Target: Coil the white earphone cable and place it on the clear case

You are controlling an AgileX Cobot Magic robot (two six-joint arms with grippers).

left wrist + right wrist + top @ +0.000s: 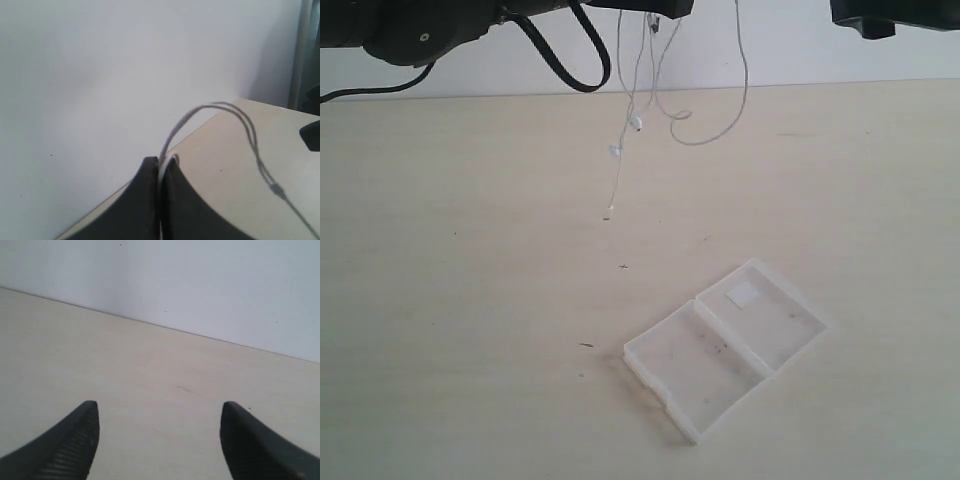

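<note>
The white earphone cable hangs in loose loops from the top of the exterior view, its earbuds and plug dangling above the table. My left gripper is shut on the white earphone cable, which arches out from between the black fingers. The left arm reaches in from the upper left. The clear case lies open on the table at the lower right, a small white patch on its far half. My right gripper stands open above bare table with nothing between its fingers. Only a dark part of the right arm shows at the top right.
A thick black robot cable loops down from the left arm beside the hanging wire. A white wall rises behind the table's far edge. Small dark specks dot the wooden tabletop left of the case.
</note>
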